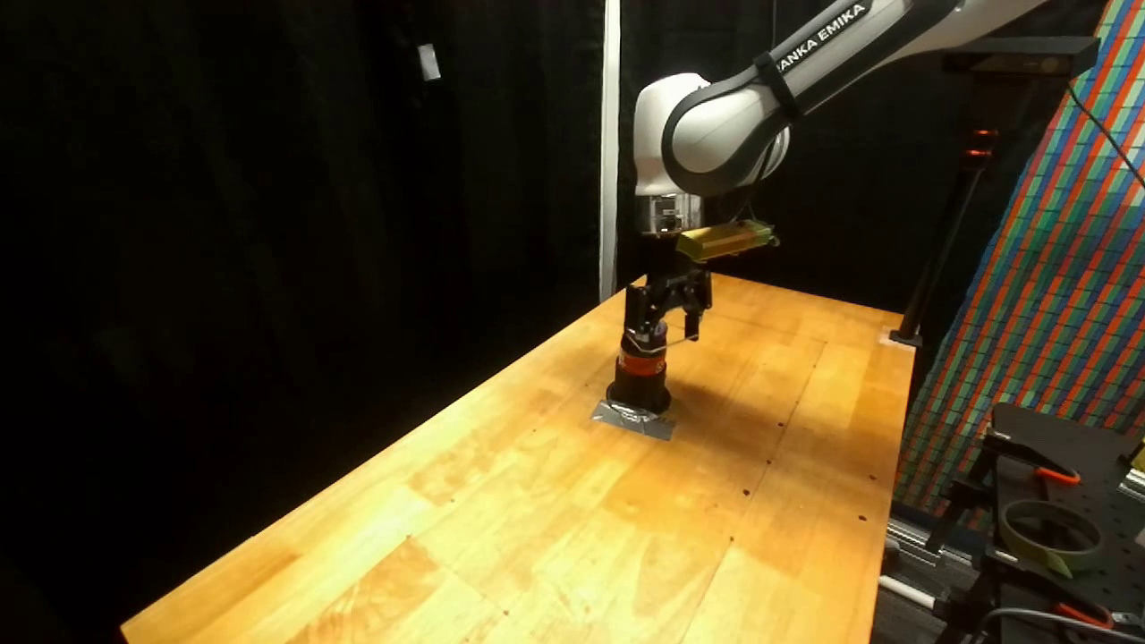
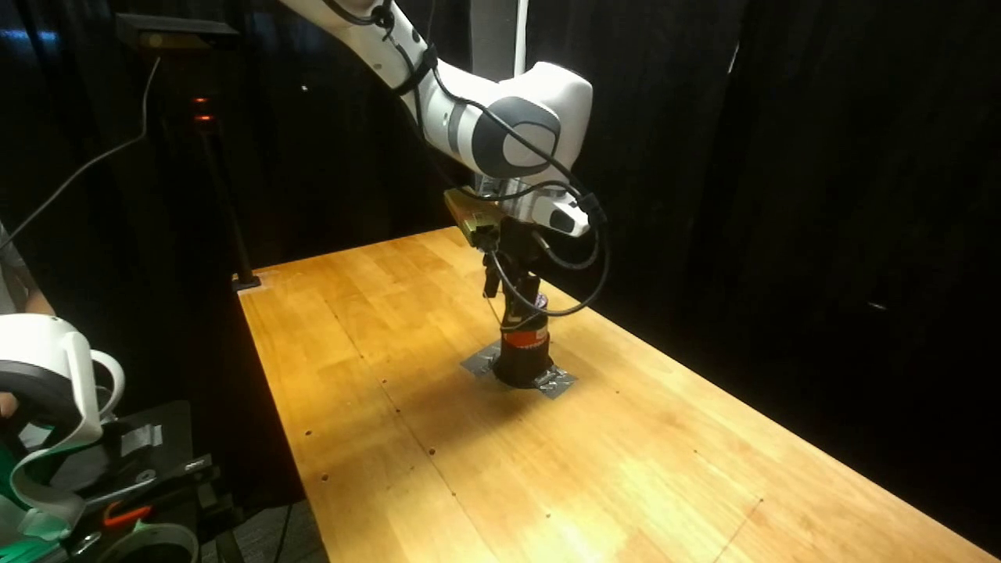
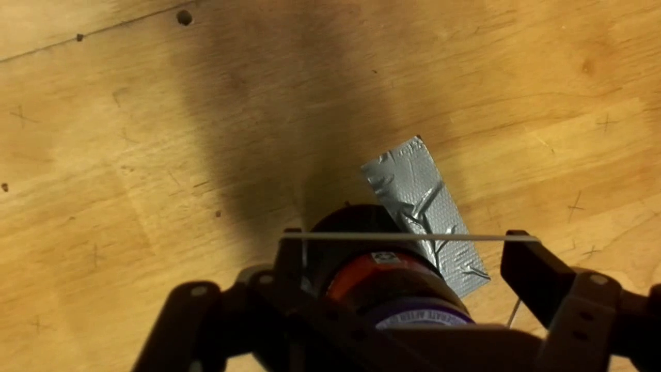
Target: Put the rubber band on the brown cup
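Stretching the rubber band [image 3: 392, 236] straight across jaws parted wide, carrying only that loop! Spotting the brown cup [image 1: 642, 365], orange-red round its middle, upright on the bench [image 1: 572, 537] with grey tape [image 1: 633, 420] at its foot, just beside one finger [image 1: 636, 309] in both exterior views. Looped round it, or merely alongside? Impossible to tell.

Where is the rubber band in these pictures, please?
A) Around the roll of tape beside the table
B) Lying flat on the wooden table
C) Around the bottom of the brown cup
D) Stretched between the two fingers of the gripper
D: in the wrist view the pale rubber band runs taut across the gap of the open gripper, from one fingertip to the other.
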